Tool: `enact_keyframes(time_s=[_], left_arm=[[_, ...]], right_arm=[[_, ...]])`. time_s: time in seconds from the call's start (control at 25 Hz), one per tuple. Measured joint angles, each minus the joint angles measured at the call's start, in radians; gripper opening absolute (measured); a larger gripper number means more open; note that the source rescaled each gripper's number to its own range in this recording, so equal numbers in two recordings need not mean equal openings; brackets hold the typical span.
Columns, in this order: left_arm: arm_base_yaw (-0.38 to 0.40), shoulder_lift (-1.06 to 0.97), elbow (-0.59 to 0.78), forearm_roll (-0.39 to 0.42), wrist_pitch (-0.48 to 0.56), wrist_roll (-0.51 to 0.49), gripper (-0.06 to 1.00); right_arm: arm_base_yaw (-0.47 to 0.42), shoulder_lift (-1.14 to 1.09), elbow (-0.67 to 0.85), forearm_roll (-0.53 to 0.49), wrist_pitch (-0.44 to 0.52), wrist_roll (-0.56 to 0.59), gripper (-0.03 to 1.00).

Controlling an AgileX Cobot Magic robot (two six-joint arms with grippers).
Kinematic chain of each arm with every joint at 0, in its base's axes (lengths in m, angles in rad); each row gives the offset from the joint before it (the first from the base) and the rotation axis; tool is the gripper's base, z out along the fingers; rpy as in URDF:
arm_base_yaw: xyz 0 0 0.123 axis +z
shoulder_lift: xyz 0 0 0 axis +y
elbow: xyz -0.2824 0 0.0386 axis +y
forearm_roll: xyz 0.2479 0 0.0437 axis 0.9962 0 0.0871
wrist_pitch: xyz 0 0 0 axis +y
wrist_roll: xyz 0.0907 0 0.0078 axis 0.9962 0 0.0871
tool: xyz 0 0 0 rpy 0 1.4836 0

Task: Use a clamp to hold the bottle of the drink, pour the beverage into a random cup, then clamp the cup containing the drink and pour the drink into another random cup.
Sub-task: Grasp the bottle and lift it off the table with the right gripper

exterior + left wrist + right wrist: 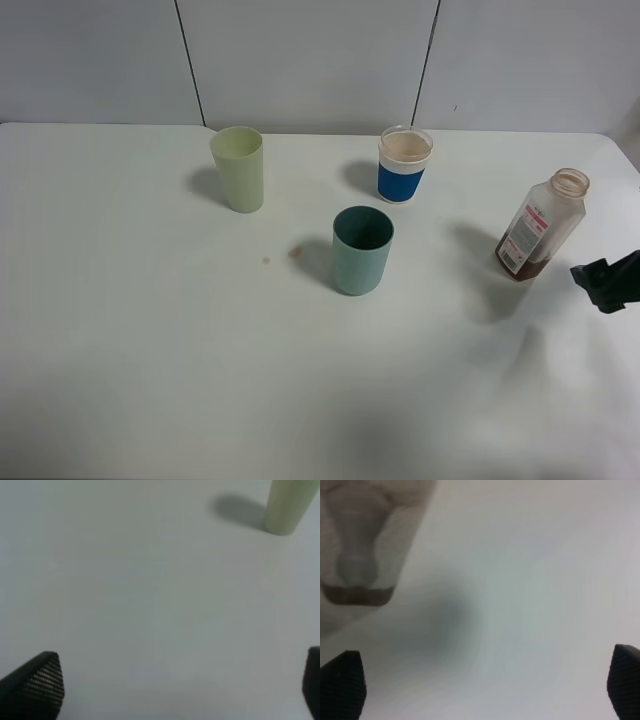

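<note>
We see the smooth white table (150, 350); at right, the translucent plastic bottle (545, 225) with brown beverage (527, 268) at its base; centre, the tapered teal tumbler (362, 250); upper left, the pale tumbler (238, 168). The left gripper (180, 690) and right gripper (485, 690) gape wide, empty

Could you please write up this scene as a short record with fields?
bottle: upright, uncapped, a little brown drink at the bottom
teal cup: upright, centre, apart from bottle
pale yellow-green cup: upright, back left
blue-banded cup: upright, back centre
left gripper: open, holding nothing
right gripper: open, near bottle, not touching
</note>
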Motion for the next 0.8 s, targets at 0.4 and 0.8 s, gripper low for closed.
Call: enact_keyframes(time_s=[0.4,0.8], left_arm=[[0.0,0.0,0.0,0.0,0.0,0.0,0.89],[0.0,0.0,0.0,0.0,0.0,0.0,0.89]], right_arm=[[-0.046,0.088,-0.001,-0.025,-0.133,-0.006,0.95],[-0.046,0.218,-0.016,-0.022,-0.27,-0.005,0.95]])
